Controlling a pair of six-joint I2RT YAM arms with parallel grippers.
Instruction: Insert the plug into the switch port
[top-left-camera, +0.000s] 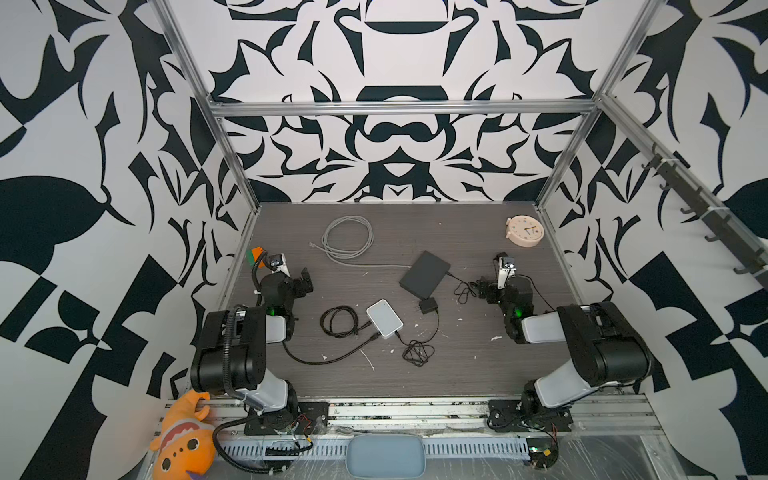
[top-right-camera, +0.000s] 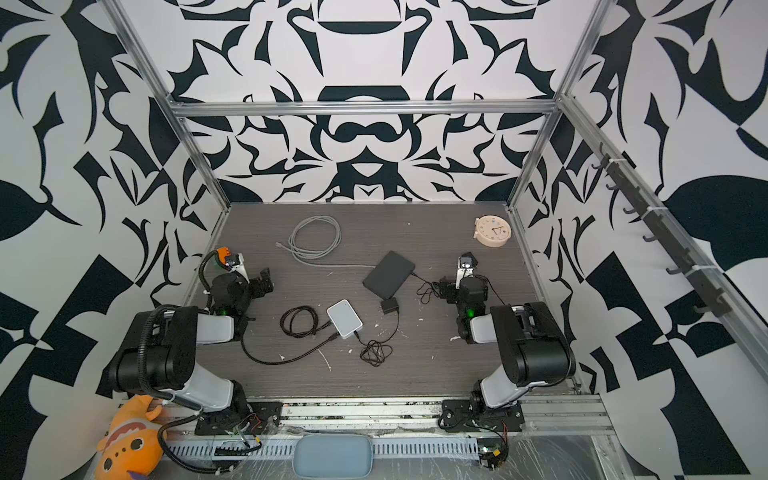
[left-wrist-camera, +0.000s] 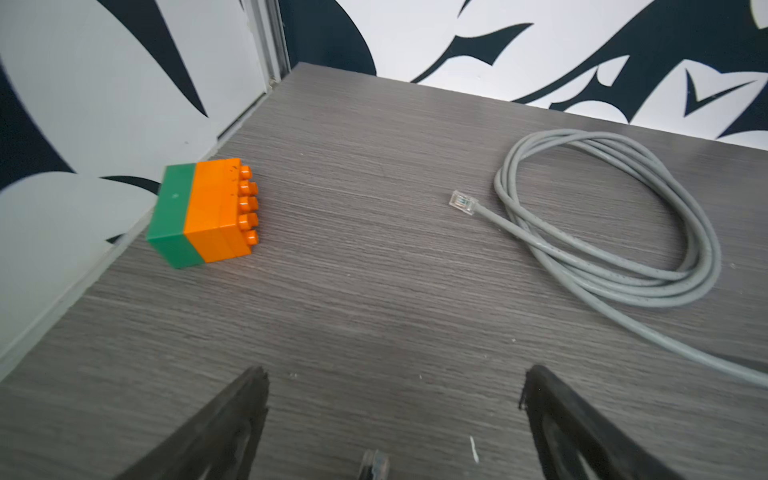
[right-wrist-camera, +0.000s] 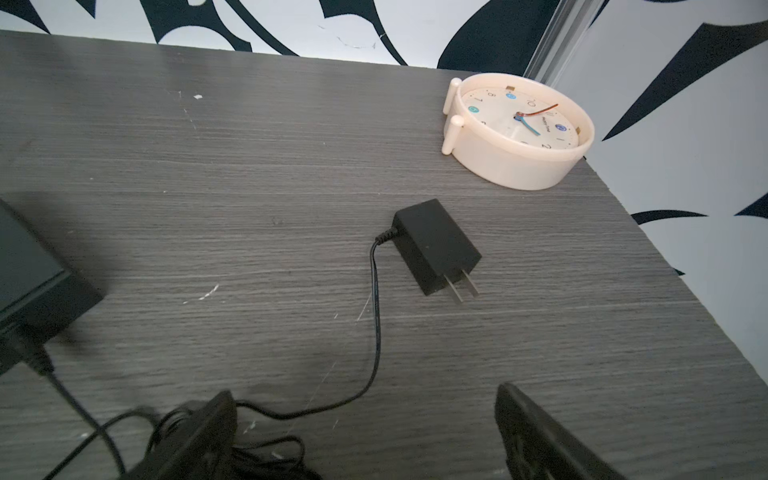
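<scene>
A grey network cable (top-left-camera: 348, 240) lies coiled at the back of the table. Its clear plug (top-left-camera: 312, 245) rests loose on the wood and also shows in the left wrist view (left-wrist-camera: 462, 202). The cable's other end runs to a flat black box, the switch (top-left-camera: 424, 274), in mid-table; its ports do not show. My left gripper (top-left-camera: 305, 280) hovers at the left, open and empty (left-wrist-camera: 395, 376), well short of the plug. My right gripper (top-left-camera: 482, 289) stands open (right-wrist-camera: 365, 395) just right of the switch, over a tangle of thin black wire (right-wrist-camera: 374, 332).
A white box (top-left-camera: 384, 319) with black leads sits in front of the switch, beside a black adapter (top-left-camera: 428, 306). Another adapter (right-wrist-camera: 434, 247) lies near a cream clock (top-left-camera: 525, 231). A green-orange brick block (left-wrist-camera: 203, 212) sits by the left wall.
</scene>
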